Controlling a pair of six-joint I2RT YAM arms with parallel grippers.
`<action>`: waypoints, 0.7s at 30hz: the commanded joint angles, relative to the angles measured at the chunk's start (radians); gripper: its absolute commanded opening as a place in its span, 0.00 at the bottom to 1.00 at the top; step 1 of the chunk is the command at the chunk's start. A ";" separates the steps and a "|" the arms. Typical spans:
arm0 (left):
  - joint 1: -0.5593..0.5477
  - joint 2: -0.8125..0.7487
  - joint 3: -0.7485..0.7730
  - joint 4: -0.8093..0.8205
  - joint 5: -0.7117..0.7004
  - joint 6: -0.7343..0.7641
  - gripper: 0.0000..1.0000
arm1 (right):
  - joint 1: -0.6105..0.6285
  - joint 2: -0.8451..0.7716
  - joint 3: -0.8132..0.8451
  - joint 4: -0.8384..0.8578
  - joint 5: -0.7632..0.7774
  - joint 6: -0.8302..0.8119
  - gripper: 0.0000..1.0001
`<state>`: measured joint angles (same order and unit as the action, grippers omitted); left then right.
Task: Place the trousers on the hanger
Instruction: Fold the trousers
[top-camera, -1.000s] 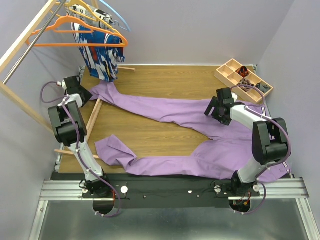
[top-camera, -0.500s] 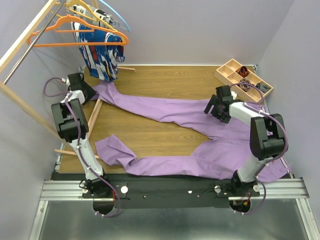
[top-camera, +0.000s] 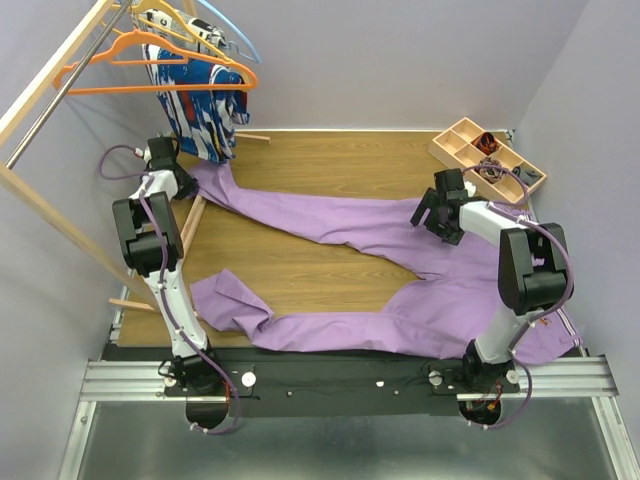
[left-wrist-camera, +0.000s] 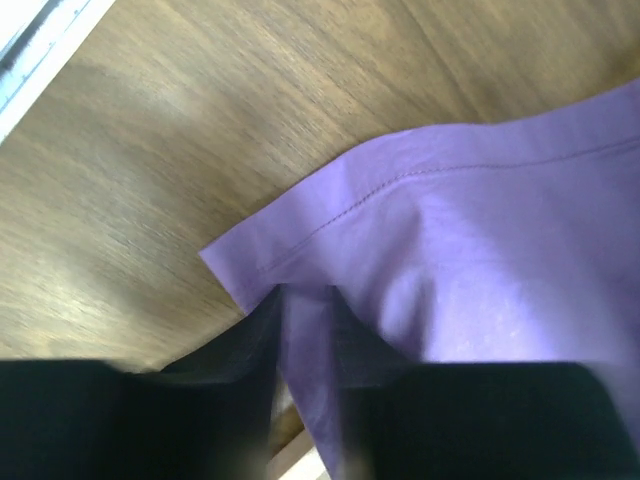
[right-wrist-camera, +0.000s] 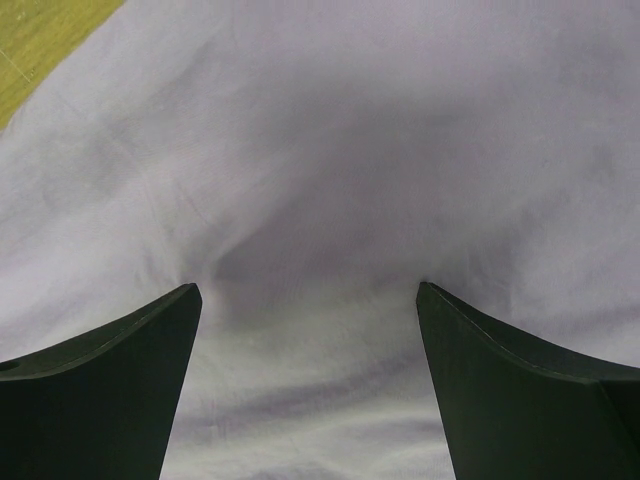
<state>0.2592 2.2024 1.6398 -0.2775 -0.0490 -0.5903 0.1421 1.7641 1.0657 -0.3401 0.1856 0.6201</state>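
Trousers (top-camera: 380, 225), long and purple, lay spread out on the wooden table (top-camera: 330, 160). One leg ran from the middle out to 10 o'clock. The other leg ran along the near edge toward 7 o'clock, and its end was folded over. The top part of the trousers lay at 4 o'clock, by the base of the right arm.

The left gripper (top-camera: 183, 182) was at 10 o'clock, right at the end of the far leg. In the left wrist view its two dark fingers (left-wrist-camera: 240, 350) stood close together. They were closing over the purple cloth, but had not pinched it yet, next to the stitched hem.

The right gripper (top-camera: 428, 215) was at 2 o'clock, low over the trousers. Its fingers stood wide apart, with only smooth cloth under them. It held nothing.

The hanger (top-camera: 110, 90), thin and bright orange, hung on the rack rail (top-camera: 50, 85) at 11 o'clock, up above the table. It did not touch the trousers. A blue, white and red garment (top-camera: 205, 110) hung just beside it. A wooden tray (top-camera: 485, 155) with little boxes sat at 1 o'clock.
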 joint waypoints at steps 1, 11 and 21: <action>-0.006 0.034 0.038 -0.058 -0.035 0.035 0.17 | -0.016 0.028 0.034 0.007 -0.011 -0.014 0.97; -0.014 0.013 0.049 -0.080 -0.018 0.121 0.00 | -0.021 0.034 0.037 0.013 -0.029 -0.011 0.97; -0.015 -0.303 -0.133 0.000 -0.068 0.166 0.18 | -0.024 0.024 0.004 0.013 -0.019 -0.008 0.97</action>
<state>0.2481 2.0903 1.5688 -0.3305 -0.0822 -0.4347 0.1287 1.7790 1.0836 -0.3363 0.1680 0.6086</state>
